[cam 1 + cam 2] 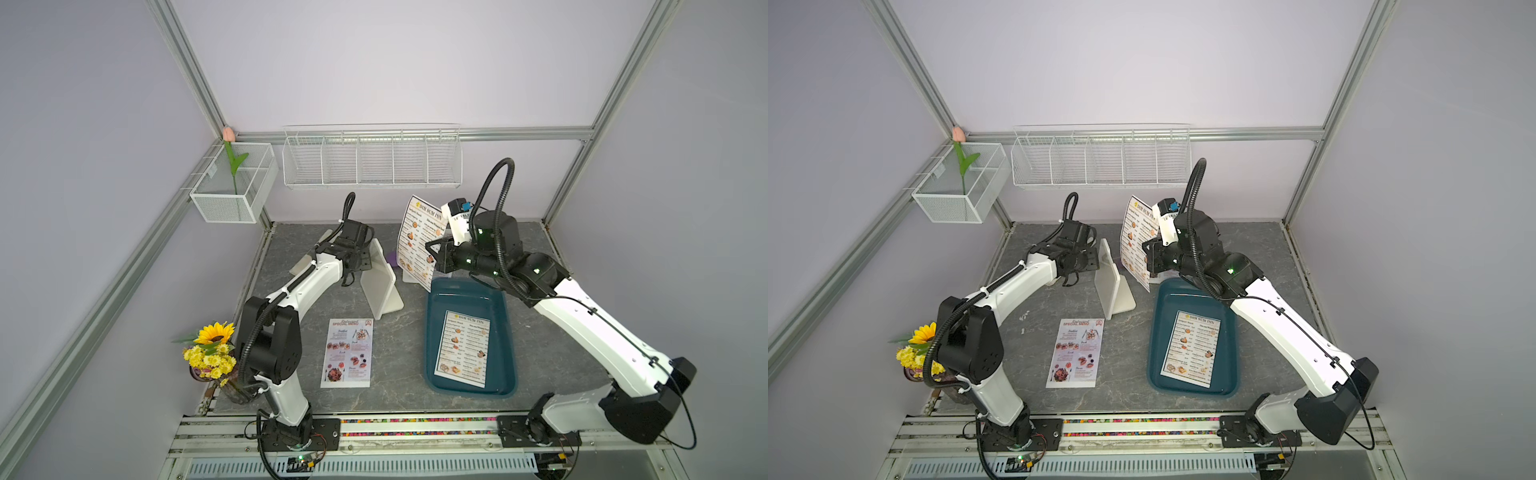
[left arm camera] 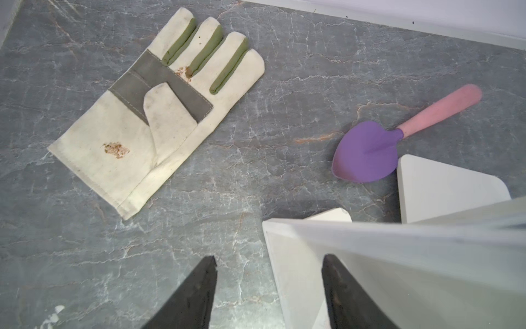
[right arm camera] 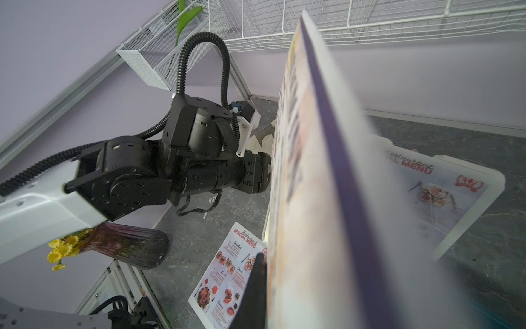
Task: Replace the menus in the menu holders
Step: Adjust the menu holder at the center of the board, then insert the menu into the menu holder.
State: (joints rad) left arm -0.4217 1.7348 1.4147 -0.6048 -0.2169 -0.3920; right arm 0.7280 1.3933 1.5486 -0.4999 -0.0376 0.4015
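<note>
With the right gripper [image 1: 432, 254] pinching the upright DIM SUM INN menu [image 1: 415, 232], it should lower the bottom edge squarely into the empty menu holder [image 1: 379, 286] just beside it, which the spread left gripper [image 2: 269, 257] straddles.

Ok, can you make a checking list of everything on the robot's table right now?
Surface: grey marbled table; no spills seen.
Job's things: upright DIM SUM INN menu in right hand; tray menu in teal tray; flat SPECIAL MENU on table; framed SPECIAL MENU in filled holder; white holder at left hand.
Clutter: pale work glove, purple trowel.
Hands: left hand open; right hand shut on the upright menu.
Cables: black ribbed hose arching over each arm.
Surroundings: wire baskets, tulip box, sunflower vase, lilac walls.
</note>
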